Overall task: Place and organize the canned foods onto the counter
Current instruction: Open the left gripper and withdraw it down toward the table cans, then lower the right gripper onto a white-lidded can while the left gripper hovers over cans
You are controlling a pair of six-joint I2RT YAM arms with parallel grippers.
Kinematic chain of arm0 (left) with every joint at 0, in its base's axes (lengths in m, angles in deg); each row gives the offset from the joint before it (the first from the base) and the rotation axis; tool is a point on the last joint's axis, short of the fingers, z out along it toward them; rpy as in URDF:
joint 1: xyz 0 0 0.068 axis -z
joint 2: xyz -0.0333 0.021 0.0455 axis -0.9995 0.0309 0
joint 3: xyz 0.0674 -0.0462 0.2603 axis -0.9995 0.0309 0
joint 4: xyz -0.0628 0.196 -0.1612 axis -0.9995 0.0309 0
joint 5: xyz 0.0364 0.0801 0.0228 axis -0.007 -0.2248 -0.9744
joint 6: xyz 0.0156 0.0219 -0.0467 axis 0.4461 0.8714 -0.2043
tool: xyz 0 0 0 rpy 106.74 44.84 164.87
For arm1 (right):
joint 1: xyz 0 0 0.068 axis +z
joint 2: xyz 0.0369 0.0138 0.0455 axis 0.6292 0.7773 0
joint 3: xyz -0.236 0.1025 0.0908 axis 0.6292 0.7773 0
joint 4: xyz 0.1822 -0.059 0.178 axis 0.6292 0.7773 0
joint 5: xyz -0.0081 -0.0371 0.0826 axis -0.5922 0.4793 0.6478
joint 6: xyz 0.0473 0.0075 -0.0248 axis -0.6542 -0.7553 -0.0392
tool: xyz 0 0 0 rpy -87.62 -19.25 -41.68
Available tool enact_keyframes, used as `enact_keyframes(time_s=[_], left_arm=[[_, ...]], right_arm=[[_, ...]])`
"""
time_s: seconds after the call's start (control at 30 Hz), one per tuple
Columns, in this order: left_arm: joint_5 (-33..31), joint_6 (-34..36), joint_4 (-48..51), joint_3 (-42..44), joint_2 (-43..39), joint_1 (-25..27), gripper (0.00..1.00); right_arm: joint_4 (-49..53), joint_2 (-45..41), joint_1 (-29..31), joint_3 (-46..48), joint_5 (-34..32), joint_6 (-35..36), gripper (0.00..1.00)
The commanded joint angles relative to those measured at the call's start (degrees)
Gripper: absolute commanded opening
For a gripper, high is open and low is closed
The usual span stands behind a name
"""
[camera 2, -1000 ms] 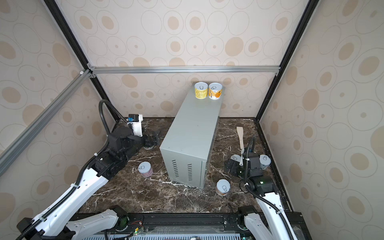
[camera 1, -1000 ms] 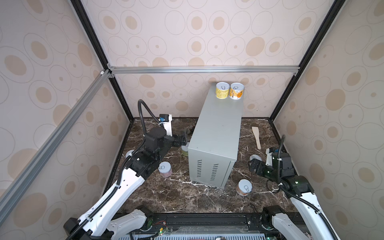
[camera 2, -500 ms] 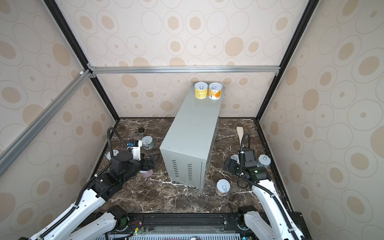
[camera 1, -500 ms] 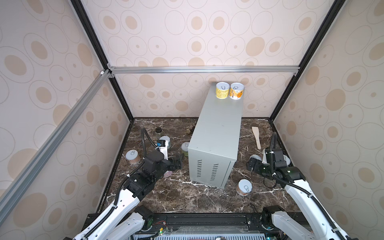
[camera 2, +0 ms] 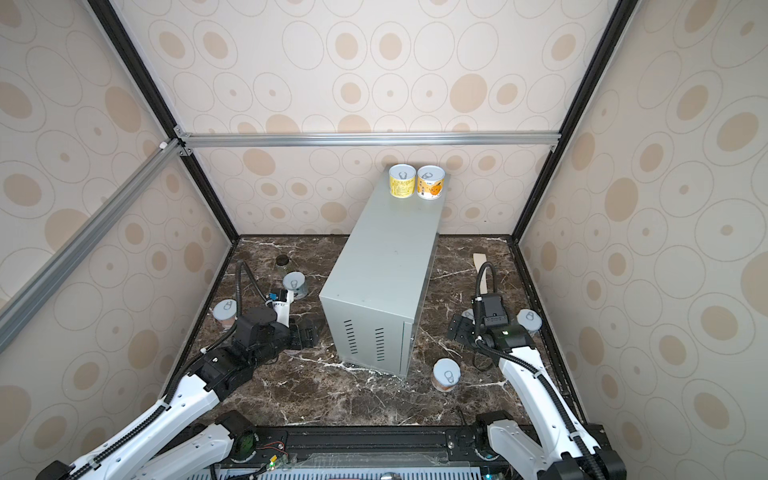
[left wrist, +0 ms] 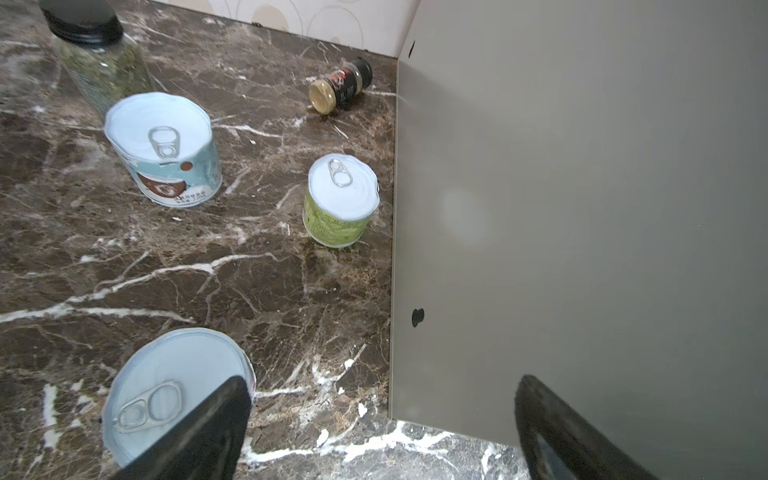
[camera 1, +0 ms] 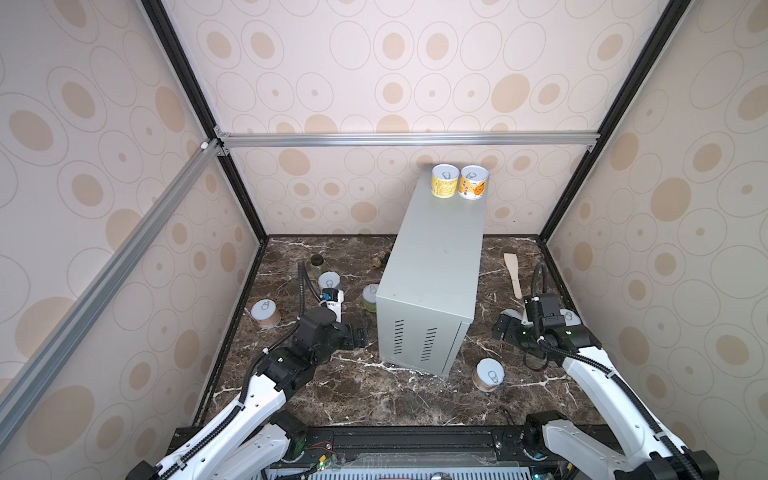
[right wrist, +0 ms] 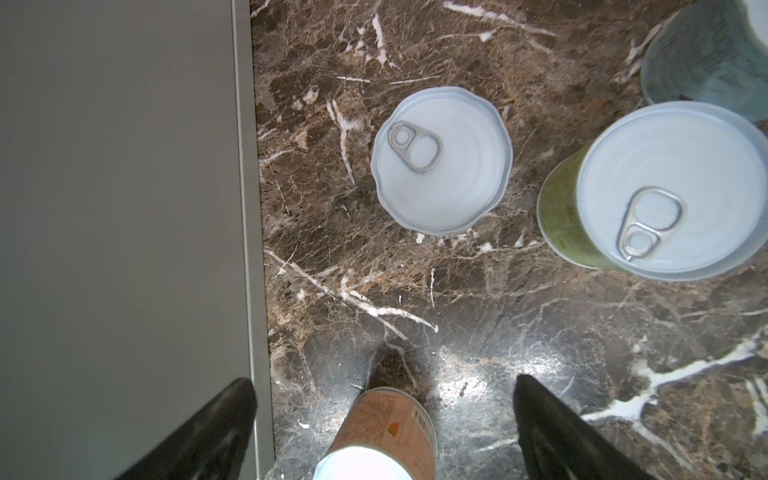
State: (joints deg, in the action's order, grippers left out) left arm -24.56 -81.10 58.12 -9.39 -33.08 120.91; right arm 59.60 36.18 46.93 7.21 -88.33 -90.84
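Left fingers (left wrist: 208, 436) open, empty; one finger overlaps a can (left wrist: 158, 386). Right fingers (right wrist: 552, 424) open, empty; orange can (right wrist: 386, 419) near, ungripped.

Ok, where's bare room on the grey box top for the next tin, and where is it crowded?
The counter top is bare from its vented near end back to the yellow tin and orange tin at the far edge. On the marble floor, the front strip holds just a lone tin. Crowded: left of the counter, around the left gripper.
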Motion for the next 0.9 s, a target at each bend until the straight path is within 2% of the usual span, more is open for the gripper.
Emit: enact_keyframes(time_s=[0.0, 0.13, 0.33, 0.43, 0.57, 0.87], left_arm=[[1.74, 1.24, 2.64, -0.62, -0.7, 0.34, 0.99], [0.38, 1.44, 6.12, -3.02, -0.9, 0.29, 0.99], [-6.95, 0.18, 8.66, -6.21, 1.45, -0.12, 0.99], [-8.47, -2.82, 7.55, -5.5, 3.07, -0.62, 0.99], [-8.68, -5.53, 3.99, -2.43, 1.72, -0.75, 0.99], [-11.62, -5.32, 4.6, 1.8, -1.63, -1.14, 0.99]], right_arm=[[-1.85, 1.72, 0.49, -0.69, 0.88, 1.55, 0.99], [-3.29, 4.09, 1.58, -0.46, 0.77, 1.71, 0.99], [-5.85, 1.77, 2.16, 2.75, -0.07, 4.69, 0.99], [-6.91, 0.28, 2.16, 4.27, -1.0, 6.68, 0.99], [-7.17, -0.71, 2.16, 4.54, 1.12, 5.76, 0.99], [-7.82, -2.65, 2.16, 6.54, -4.08, 3.52, 0.99]])
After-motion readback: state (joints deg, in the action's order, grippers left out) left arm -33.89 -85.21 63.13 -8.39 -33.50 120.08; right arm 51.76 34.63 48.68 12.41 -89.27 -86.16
